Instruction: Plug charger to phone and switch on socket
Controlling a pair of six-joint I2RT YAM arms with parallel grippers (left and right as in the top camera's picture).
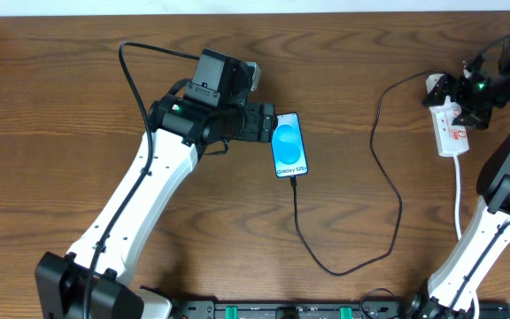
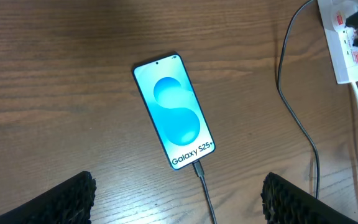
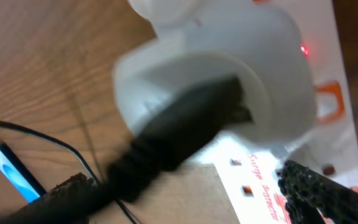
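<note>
Charger plug (image 3: 197, 68) in socket (image 3: 257, 177); right hand (image 3: 182, 177) wide, empty; left hand (image 2: 178, 180) wide, empty, above phone (image 2: 174, 111).

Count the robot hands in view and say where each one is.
2. The left hand is above the table near the phone, open. The right hand is at the far end of the power strip, close to the white plug there. None seems hidden.

Reads "Galaxy S25+" in black across the lower end of the bright blue screen on the small rectangular dark-edged smartphone (image 2: 174, 111). Same line legible from overhead (image 1: 289, 144). Well right of that smartphone, on the narrow white plastic power strip (image 3: 253, 177), red print beginning "Surge"; following word blurred. From overhead, red marks there too small to read.
</note>
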